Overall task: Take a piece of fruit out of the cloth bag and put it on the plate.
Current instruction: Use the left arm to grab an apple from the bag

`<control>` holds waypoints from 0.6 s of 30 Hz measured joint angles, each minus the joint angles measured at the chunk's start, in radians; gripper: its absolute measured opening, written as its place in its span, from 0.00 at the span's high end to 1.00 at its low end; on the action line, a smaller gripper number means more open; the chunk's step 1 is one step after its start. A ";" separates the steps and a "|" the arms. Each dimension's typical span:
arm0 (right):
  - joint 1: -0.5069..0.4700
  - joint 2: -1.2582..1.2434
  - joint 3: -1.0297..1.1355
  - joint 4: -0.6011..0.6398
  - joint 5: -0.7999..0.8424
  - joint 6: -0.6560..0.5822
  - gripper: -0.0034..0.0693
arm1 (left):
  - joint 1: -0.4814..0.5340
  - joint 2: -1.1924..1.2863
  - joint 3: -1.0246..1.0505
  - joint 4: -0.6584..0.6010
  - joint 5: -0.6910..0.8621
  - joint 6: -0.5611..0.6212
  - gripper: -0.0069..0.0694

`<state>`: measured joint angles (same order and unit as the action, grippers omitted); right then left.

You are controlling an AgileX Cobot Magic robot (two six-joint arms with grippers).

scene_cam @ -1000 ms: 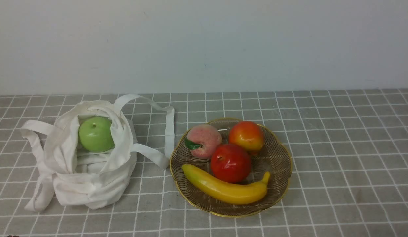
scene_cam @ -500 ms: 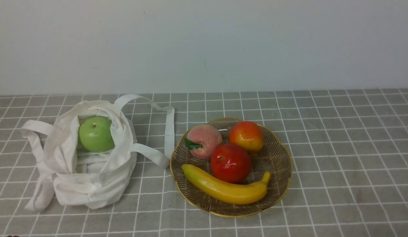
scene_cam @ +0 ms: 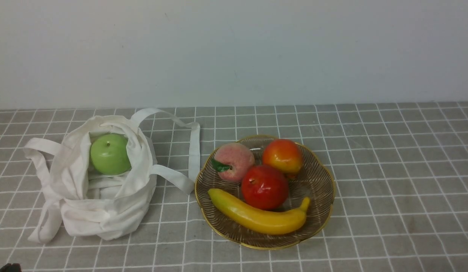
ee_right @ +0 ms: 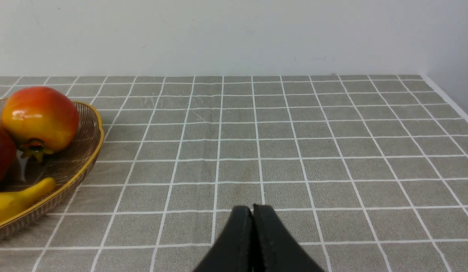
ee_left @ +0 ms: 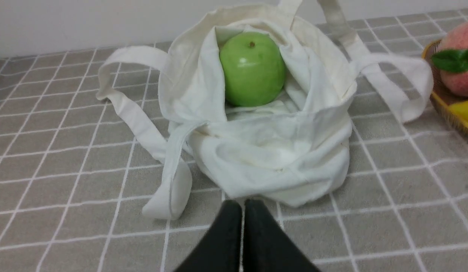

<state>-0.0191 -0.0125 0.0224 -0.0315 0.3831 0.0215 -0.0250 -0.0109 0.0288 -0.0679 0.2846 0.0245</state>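
The piece of fruit, a glossy green apple (scene_cam: 110, 153) (ee_left: 252, 68), rests inside the open mouth of the white cloth bag (scene_cam: 102, 211) (ee_left: 279, 158) on the left of the table. The bag's straps trail out to both sides. To its right stands the brown ribbed plate (scene_cam: 317, 181) (ee_right: 73, 162) with its gold rim. My left gripper (ee_left: 242, 204) is shut and empty, just short of the bag's near side, well above the cloth. My right gripper (ee_right: 252, 208) is also shut and empty, over bare tablecloth to the right of the plate.
On the plate lie a peach (scene_cam: 234, 161), a red apple (scene_cam: 265, 187), an orange-red fruit (scene_cam: 282, 155) and a banana (scene_cam: 256, 217). A pale wall closes the back of the table. The table's right edge (ee_right: 449, 102) shows in the right wrist view.
A dark bit of my left arm shows slightly more at the bottom left corner of the front view. Bag, apple and plate have not moved.
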 joint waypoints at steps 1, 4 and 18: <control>0.000 0.000 0.000 0.000 0.000 0.000 0.98 | 0.000 0.000 0.000 -0.037 -0.036 -0.025 0.92; 0.000 0.000 0.000 0.000 0.000 0.000 0.98 | 0.000 0.000 0.000 -0.204 -0.182 -0.143 0.92; 0.000 0.000 0.000 0.000 0.000 0.000 0.98 | 0.000 0.004 -0.141 -0.420 -0.525 -0.216 0.92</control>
<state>-0.0191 -0.0125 0.0224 -0.0315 0.3831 0.0215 -0.0250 -0.0070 -0.1121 -0.4876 -0.2401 -0.1915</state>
